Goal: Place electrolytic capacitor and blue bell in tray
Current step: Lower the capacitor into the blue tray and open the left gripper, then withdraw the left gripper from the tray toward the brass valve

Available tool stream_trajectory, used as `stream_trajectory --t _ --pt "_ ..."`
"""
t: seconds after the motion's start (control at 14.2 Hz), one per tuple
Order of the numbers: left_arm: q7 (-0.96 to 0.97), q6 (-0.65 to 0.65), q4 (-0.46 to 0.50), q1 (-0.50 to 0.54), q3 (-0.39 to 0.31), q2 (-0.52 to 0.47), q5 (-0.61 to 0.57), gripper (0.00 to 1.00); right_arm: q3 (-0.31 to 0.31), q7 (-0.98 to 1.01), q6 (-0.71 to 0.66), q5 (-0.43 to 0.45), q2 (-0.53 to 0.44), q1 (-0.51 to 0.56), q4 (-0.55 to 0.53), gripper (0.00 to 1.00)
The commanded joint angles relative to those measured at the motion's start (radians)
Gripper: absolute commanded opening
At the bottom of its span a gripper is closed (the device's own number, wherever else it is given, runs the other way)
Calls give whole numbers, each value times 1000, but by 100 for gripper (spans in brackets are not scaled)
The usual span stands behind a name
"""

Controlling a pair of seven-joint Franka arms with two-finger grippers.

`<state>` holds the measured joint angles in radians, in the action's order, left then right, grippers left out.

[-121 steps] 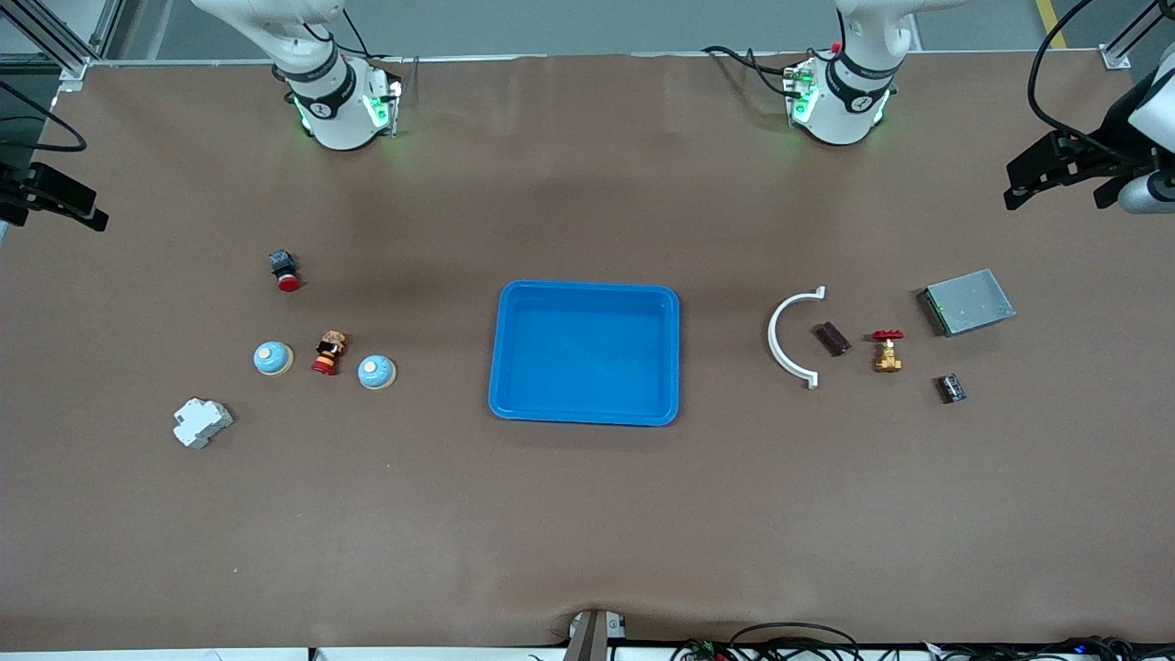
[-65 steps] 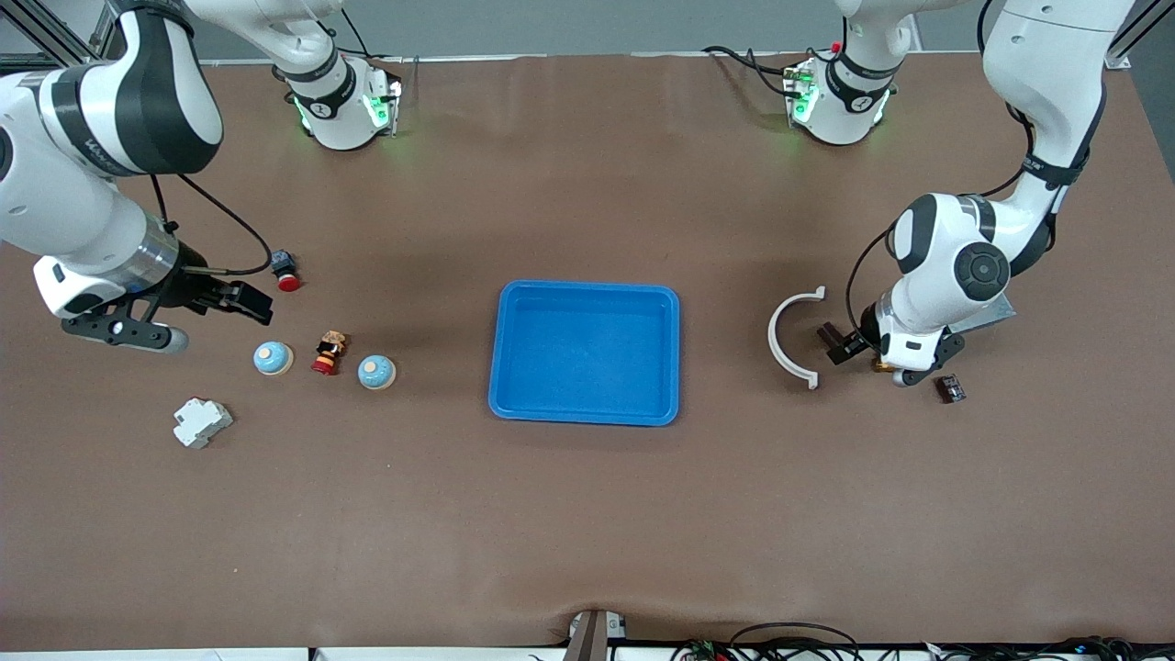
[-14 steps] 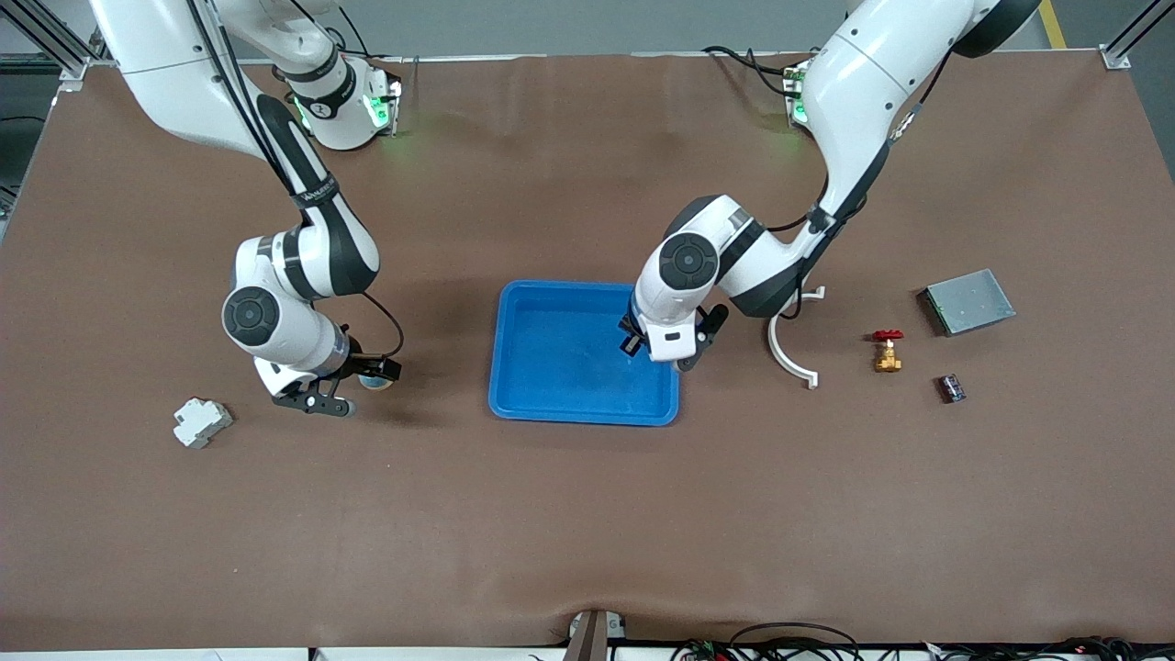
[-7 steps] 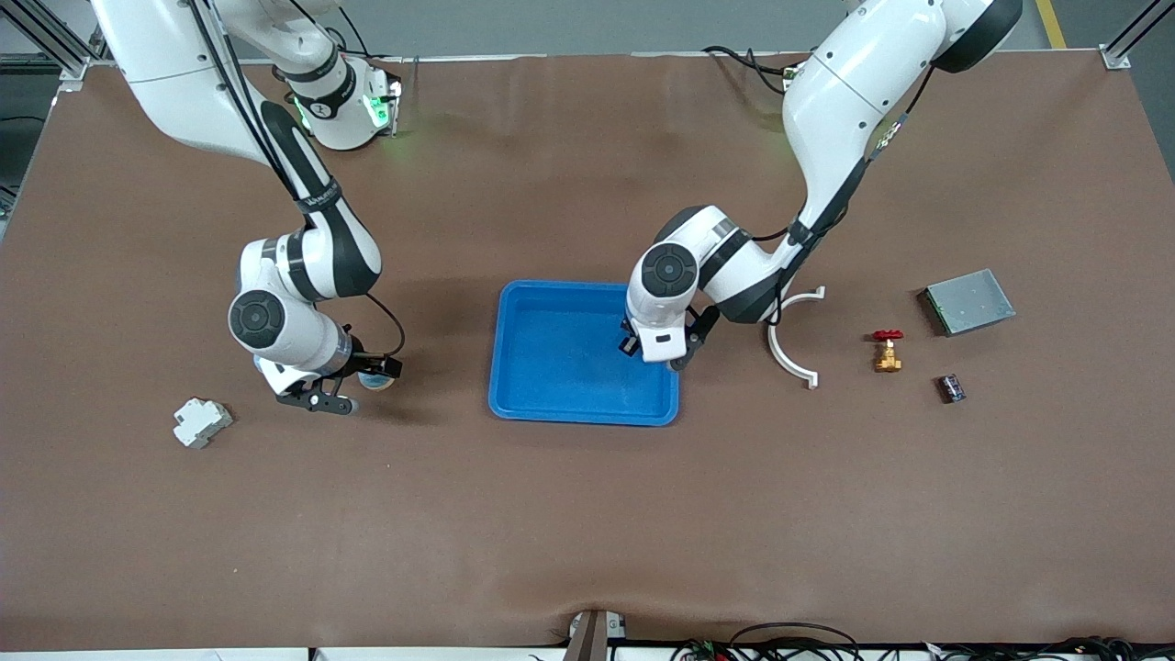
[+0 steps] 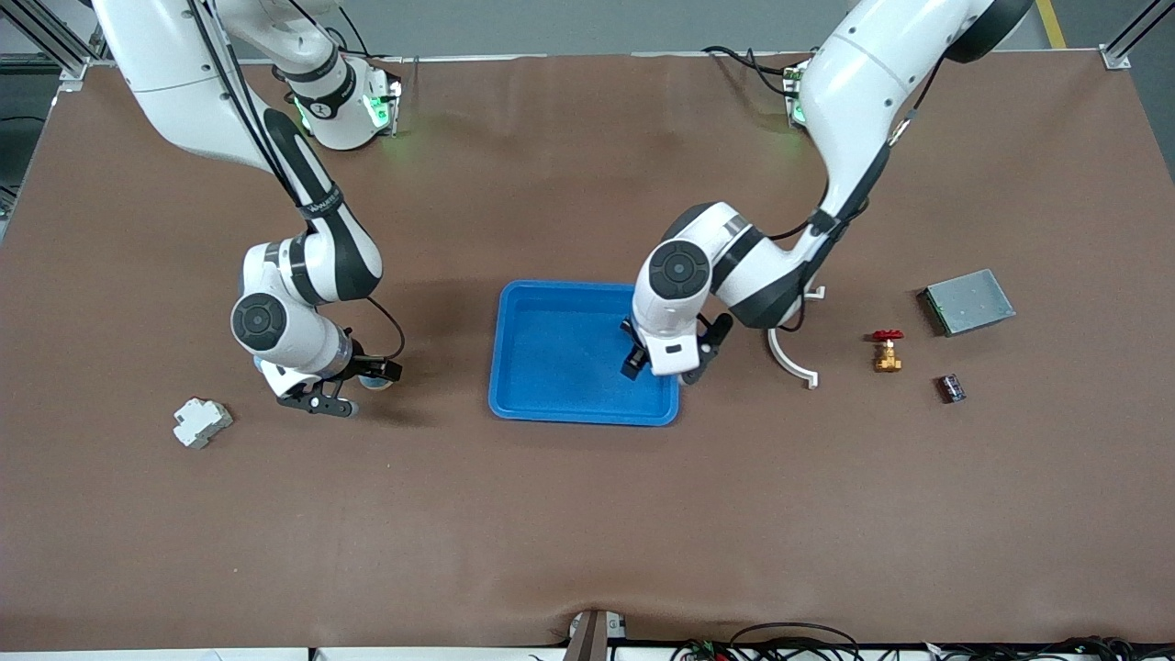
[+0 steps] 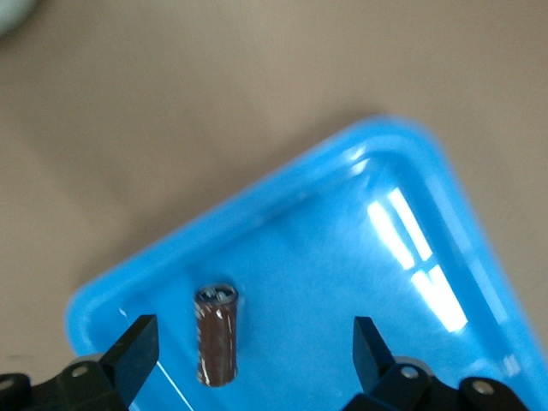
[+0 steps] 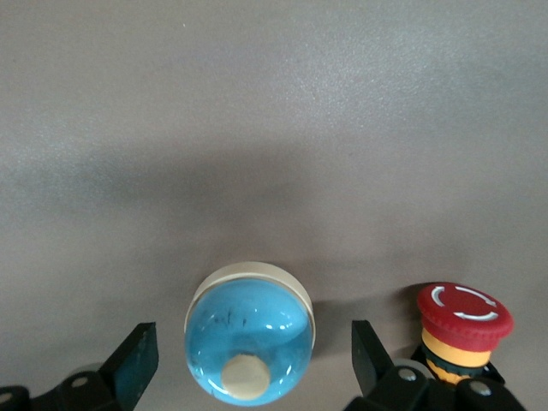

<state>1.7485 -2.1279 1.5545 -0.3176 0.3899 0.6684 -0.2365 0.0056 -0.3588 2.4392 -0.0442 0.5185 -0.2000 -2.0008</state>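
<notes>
Left wrist view: electrolytic capacitor [image 6: 216,335] lying loose on floor of tray [image 6: 360,282], between the spread fingers [image 6: 133,353] of left gripper [image 6: 253,351], released. Hidden under that gripper [image 5: 663,360] in front view. Right wrist view: blue bell [image 7: 249,343] on table between parted fingers [image 7: 135,360] of right gripper [image 7: 254,358], untouched; red push button [image 7: 463,327] just beside. Front view shows only the bell's edge [image 5: 374,383].

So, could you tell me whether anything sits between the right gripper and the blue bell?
Nothing visible does. The right gripper hangs open straight over the bell, jaws either side; the red button stands just beside it.
</notes>
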Motion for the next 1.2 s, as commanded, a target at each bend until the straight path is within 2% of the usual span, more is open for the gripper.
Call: stream_trajectory --t 0.0,0.14,0.42,0.49,0.56,0.78,0.92,1.06,1.13 --pt "-110 139 7 92 -2 -81 -20 100 4 0 14 7 21 4 16 100" --pt "-235 235 18 152 -2 -113 -21 100 4 0 14 7 25 2 16 100" --pt "-505 281 123 300 -2 -231 -21 100 4 0 14 6 28 -1 16 100" --pt "-577 281 149 351 -2 -243 -24 100 4 0 14 7 29 -1 16 95" --pt "-640 281 163 391 1 -245 -35 100 4 0 14 7 29 -1 16 81" --pt "-705 269 214 459 6 -256 -107 100 4 0 14 7 29 -1 16 50" --pt "-725 253 216 501 9 -248 -104 100 4 0 14 7 29 -4 16 27" --pt "-829 231 232 541 9 -245 -107 100 4 0 8 7 28 -9 17 16" --pt "-881 197 251 584 10 -245 -109 100 5 -5 -6 7 26 -10 25 16"
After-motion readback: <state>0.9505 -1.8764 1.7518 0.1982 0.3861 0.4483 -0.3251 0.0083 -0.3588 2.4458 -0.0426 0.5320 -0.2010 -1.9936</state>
